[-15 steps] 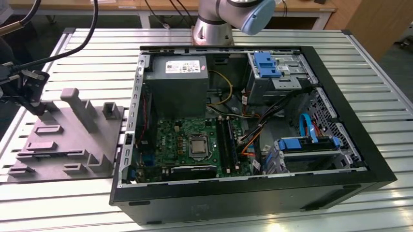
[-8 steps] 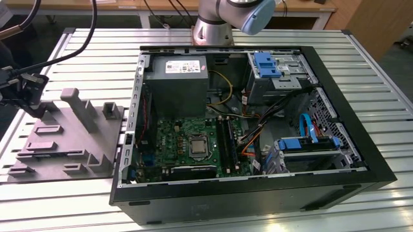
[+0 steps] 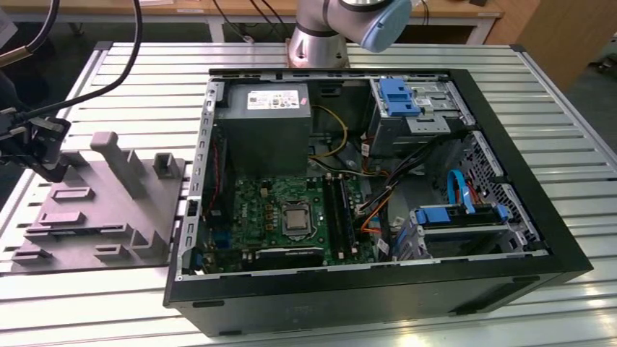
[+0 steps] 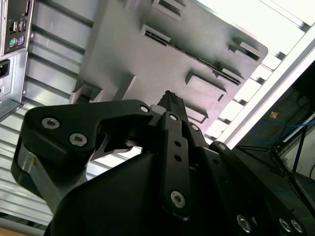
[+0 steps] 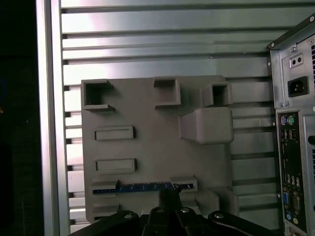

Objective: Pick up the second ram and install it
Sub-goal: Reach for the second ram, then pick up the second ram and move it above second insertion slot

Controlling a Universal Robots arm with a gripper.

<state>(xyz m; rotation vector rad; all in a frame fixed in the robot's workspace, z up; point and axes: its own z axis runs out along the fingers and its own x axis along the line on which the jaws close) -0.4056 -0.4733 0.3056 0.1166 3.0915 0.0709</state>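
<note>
Pincer (image 5: 170, 197) poised at the second ram (image 5: 140, 187), still slotted in grey holder (image 5: 147, 147); grip empty; installing remains.

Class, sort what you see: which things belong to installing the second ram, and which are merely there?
Belongs to the job: second ram in the grey holder; gripper near it; ram slots on the motherboard.
Merely there: power-supply box; blue drive bracket; blue cable; slatted table.
</note>
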